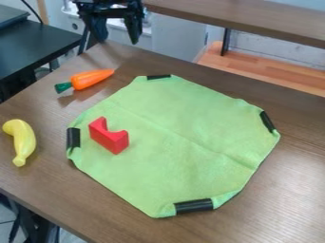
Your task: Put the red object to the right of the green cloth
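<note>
Camera view of the work surface, red object on the cloth, gripper unloaded. The black gripper (119,41) hangs at the far edge of the brown table (292,190), its two fingers spread apart with nothing between them, a posture suited to descending over a block. The red object (109,136), a block with a curved notch, rests on the left part of the green cloth (171,137), near its left black strip (73,137); its notch leaves raised ends and upright faces that probably offer the fingers a firm hold. Four dark strips in all sit at the cloth's margins, presumably to keep it flat, so that a lift need not drag the fabric. The orange carrot (93,79) and the yellow banana (24,141) lie on bare wood beyond the cloth's left side, probably as distractors, away from the likely path rightward. The upper part of the gripper is cut off by the top edge, and the right-hand tabletop, where the block must go, is cropped. The block's underside and the cloth's contact with the wood are hidden.
</note>
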Controlling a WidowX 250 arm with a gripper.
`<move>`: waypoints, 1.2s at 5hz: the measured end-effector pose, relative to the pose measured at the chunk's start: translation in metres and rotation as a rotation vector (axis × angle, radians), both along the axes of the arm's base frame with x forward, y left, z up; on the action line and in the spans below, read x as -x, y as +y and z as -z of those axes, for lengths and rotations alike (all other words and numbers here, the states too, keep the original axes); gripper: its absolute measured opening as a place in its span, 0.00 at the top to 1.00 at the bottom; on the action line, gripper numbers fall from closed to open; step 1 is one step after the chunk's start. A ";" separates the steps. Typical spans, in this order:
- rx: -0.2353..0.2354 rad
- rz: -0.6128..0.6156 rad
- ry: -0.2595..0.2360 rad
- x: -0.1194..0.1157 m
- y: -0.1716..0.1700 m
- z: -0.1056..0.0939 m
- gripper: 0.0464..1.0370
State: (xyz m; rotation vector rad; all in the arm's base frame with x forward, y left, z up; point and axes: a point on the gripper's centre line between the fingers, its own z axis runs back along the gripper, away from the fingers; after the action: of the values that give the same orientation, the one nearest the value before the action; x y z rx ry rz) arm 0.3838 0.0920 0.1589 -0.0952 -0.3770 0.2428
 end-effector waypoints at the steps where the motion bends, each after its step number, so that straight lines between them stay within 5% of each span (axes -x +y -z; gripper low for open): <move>1: 0.011 -0.007 0.032 0.000 0.000 0.012 0.04; 3: 0.027 -0.329 0.217 0.037 0.009 0.063 0.04; 5: -0.045 -0.589 0.234 0.080 0.006 0.078 0.04; 6: -0.028 -0.679 0.164 0.090 0.001 0.089 0.04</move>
State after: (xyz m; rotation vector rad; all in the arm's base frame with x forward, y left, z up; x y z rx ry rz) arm 0.2935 0.0926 0.0699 0.0854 -0.2378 0.9102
